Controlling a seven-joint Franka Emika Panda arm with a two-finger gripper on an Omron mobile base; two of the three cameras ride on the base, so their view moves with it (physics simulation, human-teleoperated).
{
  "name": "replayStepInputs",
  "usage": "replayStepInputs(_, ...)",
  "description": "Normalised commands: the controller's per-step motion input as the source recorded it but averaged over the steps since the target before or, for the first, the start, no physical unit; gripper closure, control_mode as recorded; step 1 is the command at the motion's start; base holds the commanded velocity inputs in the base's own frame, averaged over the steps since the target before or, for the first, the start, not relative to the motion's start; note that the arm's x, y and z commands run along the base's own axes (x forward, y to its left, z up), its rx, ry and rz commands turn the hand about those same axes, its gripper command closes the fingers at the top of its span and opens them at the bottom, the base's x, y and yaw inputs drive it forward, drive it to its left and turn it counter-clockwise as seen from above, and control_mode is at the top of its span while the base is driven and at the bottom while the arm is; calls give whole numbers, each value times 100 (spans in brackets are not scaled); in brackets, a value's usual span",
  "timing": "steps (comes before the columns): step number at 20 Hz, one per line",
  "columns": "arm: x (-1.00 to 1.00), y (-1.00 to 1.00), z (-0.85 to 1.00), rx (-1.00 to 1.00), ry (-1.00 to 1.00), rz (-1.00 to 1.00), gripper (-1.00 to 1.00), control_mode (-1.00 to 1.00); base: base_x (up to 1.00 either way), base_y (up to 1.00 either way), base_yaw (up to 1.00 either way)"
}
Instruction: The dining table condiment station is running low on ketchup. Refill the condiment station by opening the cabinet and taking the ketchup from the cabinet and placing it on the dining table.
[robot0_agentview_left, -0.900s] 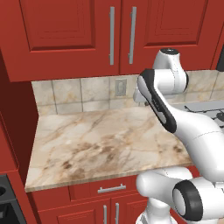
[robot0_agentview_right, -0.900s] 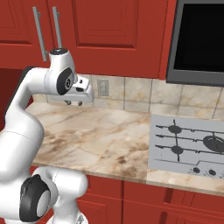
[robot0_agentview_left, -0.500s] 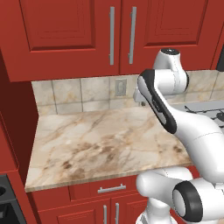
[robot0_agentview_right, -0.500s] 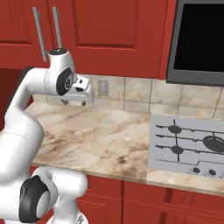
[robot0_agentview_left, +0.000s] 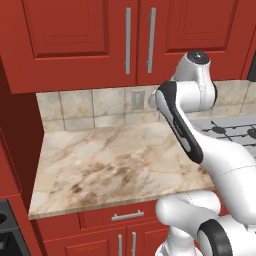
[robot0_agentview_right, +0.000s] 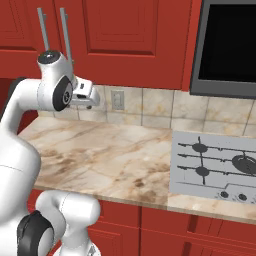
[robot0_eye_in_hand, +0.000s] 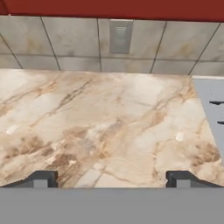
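Hovering over the marble table (robot0_agentview_left: 110, 165) with jaws spread wide and empty, the gripper (robot0_eye_in_hand: 111, 179) sits below the closed cabinet (robot0_agentview_left: 135, 35), whose upright handles (robot0_agentview_left: 139, 40) stand above it, ketchup presumably inside.

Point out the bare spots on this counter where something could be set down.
The marble counter is bare from its left edge beside the red side panel to the cooktop, and from the tiled backsplash to the front edge. Only the cooktop side is taken.
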Motion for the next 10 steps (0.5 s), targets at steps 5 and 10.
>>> replayStepInputs(5,0,38,62,0,-28,0,-100,-100,0,0,0)
replayStepInputs(10,0,23,76,0,-19,-1,-100,-100,0,0,0)
